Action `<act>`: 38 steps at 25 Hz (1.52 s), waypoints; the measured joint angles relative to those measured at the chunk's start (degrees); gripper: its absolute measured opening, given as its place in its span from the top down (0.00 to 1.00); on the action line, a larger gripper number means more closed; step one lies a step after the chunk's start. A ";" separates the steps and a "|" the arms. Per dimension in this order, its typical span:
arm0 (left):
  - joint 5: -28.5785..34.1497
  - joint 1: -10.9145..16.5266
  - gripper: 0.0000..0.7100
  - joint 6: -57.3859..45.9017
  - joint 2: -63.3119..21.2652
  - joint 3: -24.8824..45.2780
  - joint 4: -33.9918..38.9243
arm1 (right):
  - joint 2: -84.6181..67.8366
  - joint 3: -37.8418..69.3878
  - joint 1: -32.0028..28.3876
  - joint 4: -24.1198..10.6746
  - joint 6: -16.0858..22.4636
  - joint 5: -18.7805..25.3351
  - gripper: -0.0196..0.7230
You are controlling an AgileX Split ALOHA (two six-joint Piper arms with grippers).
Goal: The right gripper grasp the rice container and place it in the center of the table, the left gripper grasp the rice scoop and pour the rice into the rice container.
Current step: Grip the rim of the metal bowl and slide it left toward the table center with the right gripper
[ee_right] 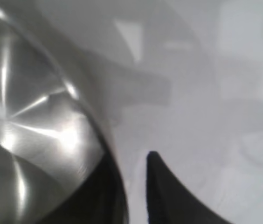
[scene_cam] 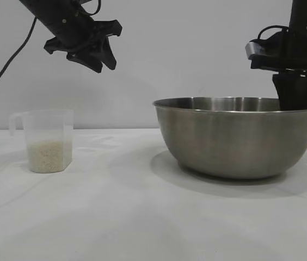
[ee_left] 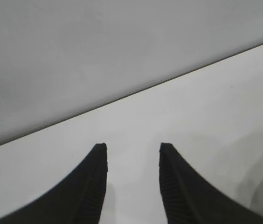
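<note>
Your right hand (scene_cam: 296, 100) points straight down at the far right edge of the rice container (scene_cam: 235, 138), its black fingers straddling the rim: in the right wrist view one finger (ee_right: 162, 189) stands outside the steel wall and the other lies dark against the inside, the pair pinched onto the thin rim between them. The container, a wide steel bowl, sits on the white worktop (scene_cam: 142, 217) at the right side of the scene, not at its middle.

Your left hand (scene_cam: 91, 51) hangs high above the worktop at upper left, angled downward, its fingers (ee_left: 92, 186) a narrow gap apart with nothing between them. Below it and slightly to the left stands the rice scoop (scene_cam: 45, 140), upright on the worktop, handle turned away from the bowl, well apart from both hands. The rice (scene_cam: 47, 156) fills roughly its lower part as a whitish mass.
</note>
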 joint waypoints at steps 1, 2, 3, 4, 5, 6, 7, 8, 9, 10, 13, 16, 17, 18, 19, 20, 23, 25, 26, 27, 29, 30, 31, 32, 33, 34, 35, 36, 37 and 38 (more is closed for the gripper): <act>0.00 0.00 0.69 0.00 0.00 0.00 0.07 | 0.00 0.00 0.54 0.00 0.00 -0.25 0.97; 0.00 0.00 0.69 0.00 0.00 0.00 0.07 | 0.00 0.00 1.30 0.00 0.11 -0.50 0.97; 0.00 0.00 0.69 0.00 0.00 0.00 0.14 | 0.00 0.00 2.19 0.00 0.34 -0.93 0.97; 0.00 0.00 0.69 0.00 0.00 0.00 0.14 | 0.00 0.00 2.99 0.00 0.44 -1.22 0.97; 0.00 0.00 0.69 0.00 0.00 0.00 0.14 | 0.00 0.00 3.94 0.00 0.54 -1.55 0.97; 0.00 0.00 0.69 0.00 0.00 0.00 0.14 | 0.00 0.00 4.86 0.12 0.68 -1.80 0.97; 0.00 0.00 0.69 0.00 0.00 0.00 0.14 | 0.00 0.00 5.64 0.22 0.80 -1.89 0.97; 0.00 0.00 0.69 0.00 0.00 0.00 0.14 | 0.00 0.00 6.25 0.22 0.80 -2.02 0.97; 0.00 0.00 0.69 0.00 0.00 0.00 0.14 | 0.00 0.00 6.85 0.33 0.80 -2.13 0.97; 0.00 0.00 0.69 0.00 0.00 0.00 0.14 | 0.00 0.00 7.30 0.42 0.80 -2.26 0.97; 0.00 0.00 0.69 0.00 0.00 0.00 0.14 | 0.00 0.00 7.74 0.55 0.80 -2.81 0.90; 0.00 0.00 0.69 0.00 0.00 0.00 0.14 | -0.50 0.00 7.74 0.58 0.80 -3.18 0.67; 0.00 0.00 0.69 0.00 0.00 0.00 0.14 | -1.11 0.00 7.74 0.58 0.80 -3.48 0.59; 0.00 0.00 0.69 0.00 0.00 0.00 0.14 | -1.77 0.00 7.74 0.58 0.80 -3.64 0.52; 0.00 0.00 0.69 0.00 0.00 0.00 0.14 | -2.56 0.00 7.74 0.58 0.80 -3.92 0.49; 0.00 0.00 0.69 0.00 0.00 0.00 0.14 | -3.30 0.00 7.74 0.58 0.80 -4.17 0.49; 0.00 0.00 0.69 0.00 0.00 0.00 0.36 | -5.83 0.25 7.74 0.58 0.41 -5.00 0.44; 0.00 0.00 0.69 0.00 0.00 0.00 0.36 | -8.12 1.54 7.74 0.68 0.06 -7.51 0.46; 0.00 0.00 0.69 0.00 0.00 0.00 0.36 | -9.62 2.89 7.74 0.90 -0.23 -9.72 0.46; 0.00 0.00 0.69 0.00 0.00 0.00 0.36 | -11.06 4.88 7.74 1.17 -0.83 -12.53 0.46; 0.00 0.00 0.69 0.00 0.00 0.00 0.36 | -15.64 10.80 7.74 1.52 -2.11 -19.79 0.46; 0.00 0.00 0.69 0.00 0.00 0.00 0.36 | -18.26 15.30 7.74 1.76 -2.98 -25.13 0.46; 0.00 0.00 0.69 0.00 0.00 0.00 0.36 | -20.44 19.52 7.74 1.89 -4.02 -31.39 0.46; 0.00 0.00 0.69 0.00 0.00 0.00 0.36 | -22.86 24.81 7.74 2.03 -4.90 -38.05 0.46; 0.00 0.00 0.69 0.00 0.00 0.00 0.36 | -25.00 29.99 7.74 2.12 -5.69 -43.55 0.46; 0.00 0.00 0.69 0.00 0.00 0.00 0.36 | -26.47 34.73 7.62 2.12 -6.26 -49.55 0.46; 0.00 0.00 0.69 0.00 0.00 0.00 0.36 | -27.88 38.11 7.27 2.28 -6.45 -54.41 0.46; 0.00 0.00 0.69 0.00 0.00 0.00 0.36 | -28.91 41.32 6.56 2.45 -6.56 -57.13 0.46; 0.00 0.00 0.69 0.00 0.00 0.00 0.36 | -29.63 43.63 5.62 2.56 -6.56 -59.08 0.46; 0.00 0.00 0.69 0.00 0.00 0.00 0.36 | -29.98 44.99 4.00 2.88 -6.56 -59.88 0.46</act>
